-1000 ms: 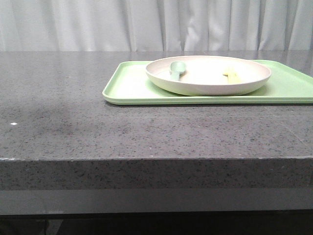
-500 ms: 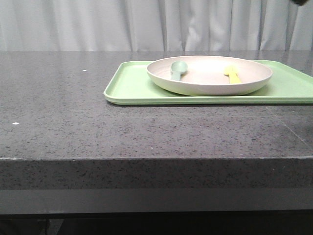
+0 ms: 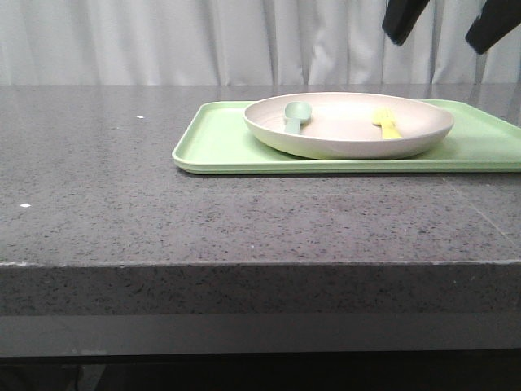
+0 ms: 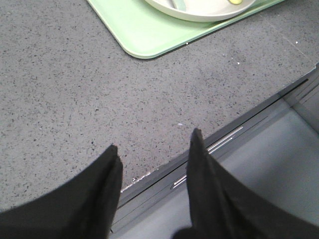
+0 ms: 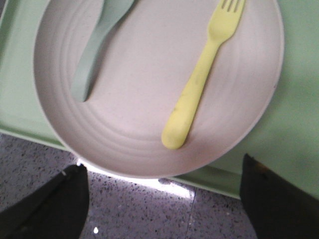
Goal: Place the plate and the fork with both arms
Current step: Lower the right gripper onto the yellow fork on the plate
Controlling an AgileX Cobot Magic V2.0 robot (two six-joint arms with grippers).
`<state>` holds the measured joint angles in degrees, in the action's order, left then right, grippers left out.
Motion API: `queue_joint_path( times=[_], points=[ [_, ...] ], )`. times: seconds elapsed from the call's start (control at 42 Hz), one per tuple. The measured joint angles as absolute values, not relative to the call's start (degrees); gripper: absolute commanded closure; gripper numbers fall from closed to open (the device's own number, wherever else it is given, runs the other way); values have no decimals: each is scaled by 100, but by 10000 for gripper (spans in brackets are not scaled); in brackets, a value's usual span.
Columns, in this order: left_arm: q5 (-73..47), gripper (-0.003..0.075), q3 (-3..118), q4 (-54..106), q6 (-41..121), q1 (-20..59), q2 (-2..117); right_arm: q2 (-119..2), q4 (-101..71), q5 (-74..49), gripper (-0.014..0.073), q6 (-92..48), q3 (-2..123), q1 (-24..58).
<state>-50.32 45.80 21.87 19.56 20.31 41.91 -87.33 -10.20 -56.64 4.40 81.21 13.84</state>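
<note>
Right hand (image 3: 446,23) hanging spread above the plate (image 3: 348,125); fork (image 3: 387,123) and spoon (image 3: 295,116) lie in it.

In the front view the cream plate sits on the green tray (image 3: 213,147) at centre right of the frame, on the grey speckled desk (image 3: 163,212). The yellow fork rests inside the plate toward its right, the sage-green spoon toward its left, the two well apart. The right hand's two dark fingers (image 3: 403,18) enter at the upper right corner, set wide apart and holding nothing (clear of the plate). In the left wrist view the left hand (image 4: 153,149) is also spread and empty, over the desk's edge, the tray at the upper part of that frame.
</note>
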Motion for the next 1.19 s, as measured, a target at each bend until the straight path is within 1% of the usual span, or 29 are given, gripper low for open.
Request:
queue_joint_path(
  times=[0.405, 0.476, 0.643, 0.714, 0.762, 0.952, 1.19],
  points=[
    [-5032, 416, 4580, 2187, 1959, 2031, 4191, -10217, -637, -6483, -30, 1035, 9498, 1392],
    [-5032, 416, 4580, 2187, 1959, 2031, 4191, -10437, -509, -6649, 25, 1192, 9746, 1392],
    [-5032, 416, 4580, 2187, 1969, 2031, 4191, -10884, -407, -6949, 226, 1419, 10244, 1392],
    [-5032, 416, 4580, 2187, 1969, 2031, 4191, -11050, -395, -7023, 281, 1472, 10444, 1392],
    [-5032, 416, 4580, 2187, 1969, 2031, 4191, -11160, -395, -7036, 298, 1507, 10589, 1392],
    [-5032, 416, 4580, 2187, 1969, 2031, 4191, -11491, -395, -7060, 302, 1700, 11016, 1392],
    [-5032, 416, 4580, 2187, 1969, 2031, 4191, -11745, -395, -7070, 302, 1899, 11172, 1392]
  ],
)
